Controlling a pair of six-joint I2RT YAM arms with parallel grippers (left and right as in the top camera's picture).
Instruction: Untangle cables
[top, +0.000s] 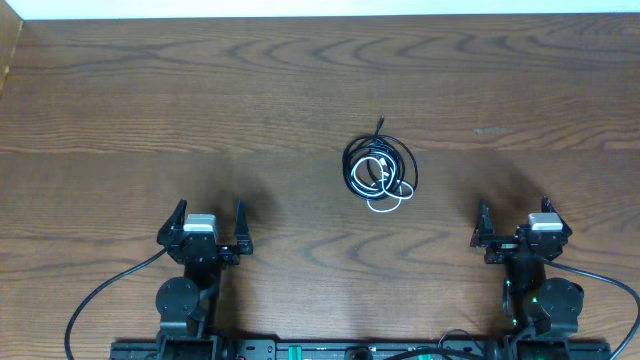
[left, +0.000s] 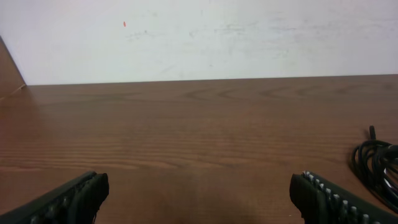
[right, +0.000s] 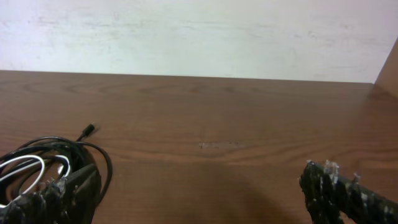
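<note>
Both pairs of fingers sit at the near edge of the desk (top: 150, 100), spread wide and holding nothing: the left fingers (left: 71, 196) have only bare wood between them, and the right fingers (right: 345, 190) are likewise apart. Neither touches the cables.

The tangle lies mid-desk, a little right of centre and ahead of both arms, nearer my right one. The black cable (top: 380, 158) is wound in several loose loops. The white cable (top: 384, 192) nests inside them, and one of its loops bulges out on the near side. A black plug (top: 379, 124) pokes free at the far side.

I judge nothing has been separated yet, so the step in hand is the first reach. I'd send the right fingers to that exposed white loop — it is the only white strand clear of the black, so it gives the best chance of pinching one cord and not two. The left fingers would come across to pin the black coil near its rim.

I'd then draw the white out low and slowly toward the right. I can't tell whether it threads through the black loops or merely lies among them, so if the coil drags along, I'd stop and regrasp.
</note>
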